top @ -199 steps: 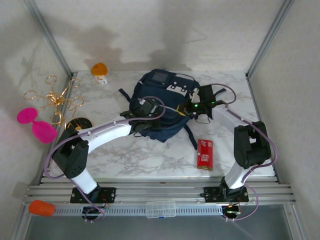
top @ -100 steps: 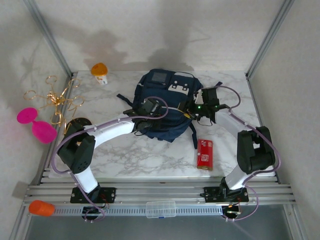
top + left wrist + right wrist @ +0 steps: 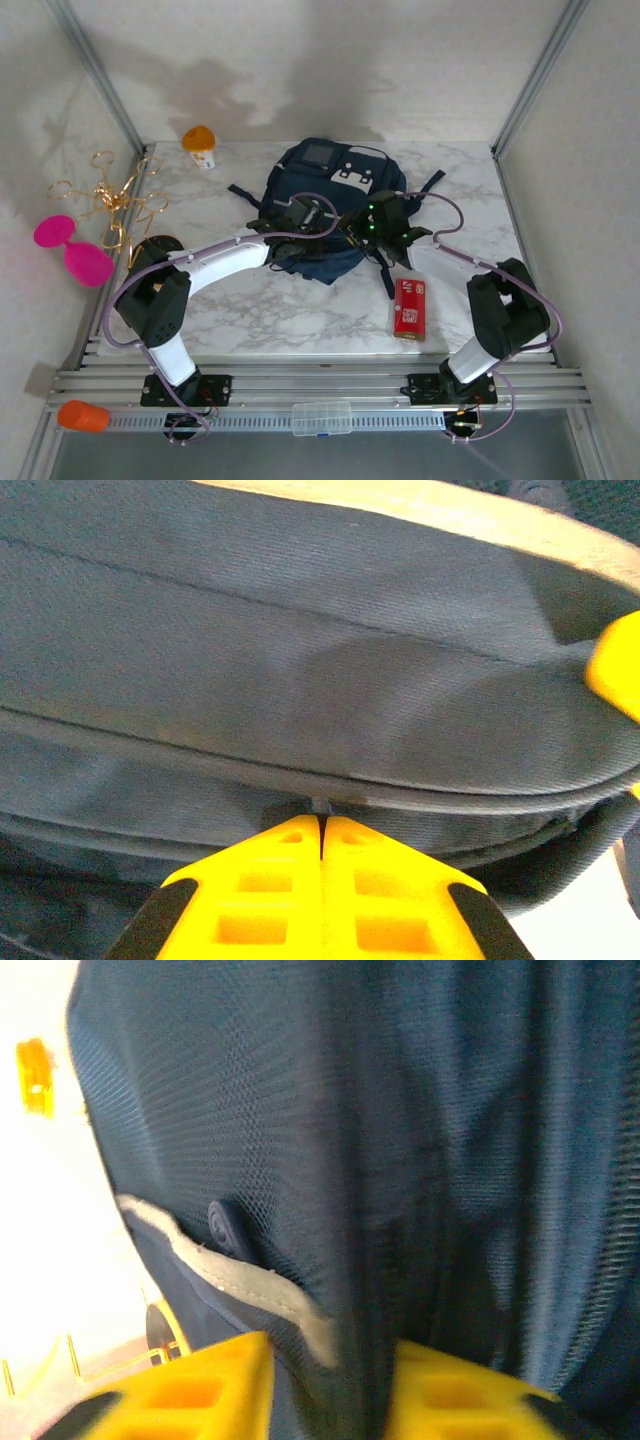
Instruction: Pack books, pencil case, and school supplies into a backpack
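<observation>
A: What takes up most of the marbled counter (image 3: pixel 300 310)?
B: The navy backpack (image 3: pixel 322 185) does. It lies in the middle towards the back, with its white patches facing up.

A: And the arms?
B: The left arm (image 3: pixel 215 258) reaches the backpack's near left edge. The right arm (image 3: pixel 455 262) bends in to its near right edge.

A: How do the left jaws stand?
B: They are pressed fully together, tips against a seam of the backpack (image 3: pixel 300 660). It cannot be told whether anything is pinched between them.

A: The right jaws?
B: They stand a little apart and grip a fold of the backpack's mesh fabric (image 3: pixel 420 1110). The fold runs down between the yellow fingers (image 3: pixel 200 1380).

A: Where are the school supplies?
B: The red box of school supplies (image 3: pixel 409 308) lies flat on the counter. It is near the backpack's near right corner and not touching it.

A: Anything smaller?
B: A black-and-gold disc (image 3: pixel 160 247) lies well to the left of the backpack. An orange capped object (image 3: pixel 199 143) stands beyond its far left corner.
</observation>
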Controlling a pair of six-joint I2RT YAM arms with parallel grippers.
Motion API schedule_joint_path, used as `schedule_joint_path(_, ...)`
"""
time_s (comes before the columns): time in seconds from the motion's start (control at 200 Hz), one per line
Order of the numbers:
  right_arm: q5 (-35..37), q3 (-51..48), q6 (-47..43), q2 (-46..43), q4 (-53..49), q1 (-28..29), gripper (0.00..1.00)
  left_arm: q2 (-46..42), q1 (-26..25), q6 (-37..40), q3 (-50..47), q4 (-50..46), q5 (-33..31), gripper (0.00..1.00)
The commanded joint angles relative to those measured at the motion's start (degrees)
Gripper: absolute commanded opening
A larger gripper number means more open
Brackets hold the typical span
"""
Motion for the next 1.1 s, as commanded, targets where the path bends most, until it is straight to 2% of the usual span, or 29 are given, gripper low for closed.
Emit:
schedule_joint_path(0.0,2.1,5.6,-2.1,2.6,3.6,1.9,0.12,-1.4,0.4,-0.4,-1.2,0.6,0.1,0.00)
schedule_joint_path(0.065,0.5,7.0,-5.0,3.9,3.7,2.5,0.00,-2.6,1.0,-0.4,-2.3,0.5,-0.2,0.00)
schedule_joint_path(0.195,-5.1,11.1,-14.2,5.5,2.2,3.7,0.00,-5.7,1.4,-0.5,-5.3,-0.6,-1.4,0.00)
schedule_joint_path(0.325,-10.6,12.4,-25.1,3.5,-4.3,3.6,0.00,-9.9,0.8,-2.5,-9.2,-2.0,-1.3,0.00)
schedule_joint_path(0.426,-13.9,13.5,-36.3,0.6,-13.3,1.3,0.00,-13.4,-1.5,-6.2,-11.6,-1.5,-0.1,0.00)
schedule_joint_path(0.496,-15.8,13.5,-42.1,-1.6,-19.0,-2.6,0.00,-14.4,-4.5,-9.1,-12.7,1.2,2.8,0.00)
schedule_joint_path(0.536,-17.0,12.4,-42.8,-2.9,-20.1,-6.9,0.00,-14.2,-6.6,-10.2,-12.6,2.3,3.6,0.00)
schedule_joint_path(0.601,-23.1,11.2,-42.8,-3.7,-19.6,-14.3,0.00,-12.5,-8.9,-11.1,-10.7,0.5,2.2,0.00)
schedule_joint_path(0.661,-24.1,13.5,-44.8,-2.5,-22.6,-17.9,0.00,-10.4,-9.4,-11.4,-9.1,-2.3,0.1,0.00)
schedule_joint_path(0.741,-22.9,16.1,-48.0,-0.5,-25.5,-19.1,0.00,-8.3,-9.3,-10.5,-7.3,-6.5,-3.8,0.00)
schedule_joint_path(0.836,-25.7,16.8,-47.5,1.5,-25.2,-20.4,0.00,-7.4,-8.7,-8.2,-6.3,-9.3,-7.0,0.00)
schedule_joint_path(1.096,-25.5,17.4,-46.9,2.7,-23.6,-20.4,0.00,-8.8,-2.7,-2.9,-9.9,-10.6,-11.1,0.00)
